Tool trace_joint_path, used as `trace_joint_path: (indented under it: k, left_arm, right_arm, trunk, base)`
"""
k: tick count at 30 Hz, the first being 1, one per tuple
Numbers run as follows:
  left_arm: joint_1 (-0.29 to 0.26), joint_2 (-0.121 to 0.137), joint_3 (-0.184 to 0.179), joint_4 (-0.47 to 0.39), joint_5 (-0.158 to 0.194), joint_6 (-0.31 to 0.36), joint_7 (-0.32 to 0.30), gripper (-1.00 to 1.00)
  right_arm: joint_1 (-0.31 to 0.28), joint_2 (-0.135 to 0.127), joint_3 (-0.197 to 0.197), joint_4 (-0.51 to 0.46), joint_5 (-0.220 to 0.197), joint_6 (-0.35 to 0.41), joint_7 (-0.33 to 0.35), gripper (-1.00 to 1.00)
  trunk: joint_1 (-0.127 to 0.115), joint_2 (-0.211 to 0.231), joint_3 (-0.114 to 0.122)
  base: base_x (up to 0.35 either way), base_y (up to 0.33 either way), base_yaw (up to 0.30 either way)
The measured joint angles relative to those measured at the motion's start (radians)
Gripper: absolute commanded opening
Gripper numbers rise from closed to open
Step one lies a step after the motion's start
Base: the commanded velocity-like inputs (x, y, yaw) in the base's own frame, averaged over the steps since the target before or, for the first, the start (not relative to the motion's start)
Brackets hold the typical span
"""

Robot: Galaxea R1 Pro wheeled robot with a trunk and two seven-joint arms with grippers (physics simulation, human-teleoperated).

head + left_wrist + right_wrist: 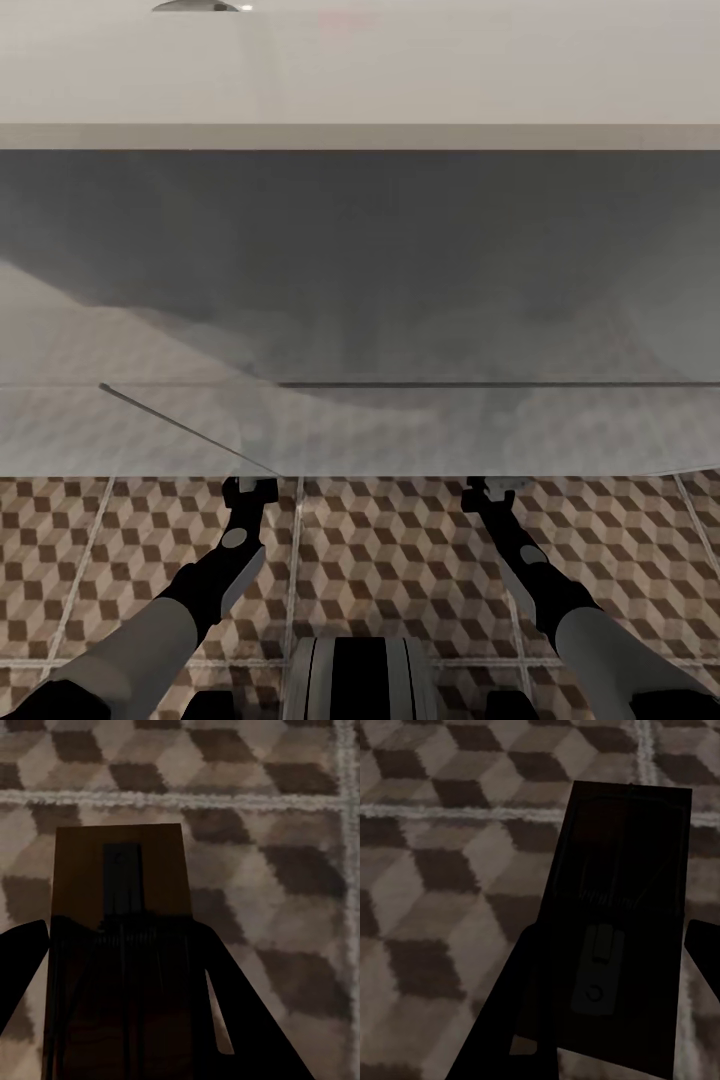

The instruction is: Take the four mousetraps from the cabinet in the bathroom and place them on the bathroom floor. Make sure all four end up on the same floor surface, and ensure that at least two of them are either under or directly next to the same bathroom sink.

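Observation:
The white bathroom sink [360, 70] looms right in front of me, its grey shadowed underside reaching down to the patterned bathroom floor [400, 560]. Both arms stretch forward beneath its lower edge. My left gripper [120, 937] [248, 488] is shut on a brown wooden mousetrap [120, 862], which pokes out between the fingers well above the tiles. My right gripper [615, 937] [487, 490] is shut on a second mousetrap [622, 870], which looks dark in the shadow. The cabinet and the other mousetraps are out of view.
A chrome tap [195, 5] peeks in at the top edge of the view, left of centre. The sink spans the whole width ahead. Cube-pattern tiles with pale grout lines [295, 590] run under and around my arms, and my trunk [360, 680] sits at the near edge.

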Motion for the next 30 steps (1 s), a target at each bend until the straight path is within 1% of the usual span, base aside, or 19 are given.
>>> trace_joint_path:
  k: [30]
  left_arm:
    - [0.0, -0.005, -0.001, -0.001, -0.001, 0.001, 0.0, -1.0]
  right_arm:
    - [0.0, 0.0, 0.0, -0.001, 0.001, 0.0, -0.001, -1.0]
  trunk:
    - [0.0, 0.0, 0.0]
  base:
    - [0.0, 0.0, 0.0]
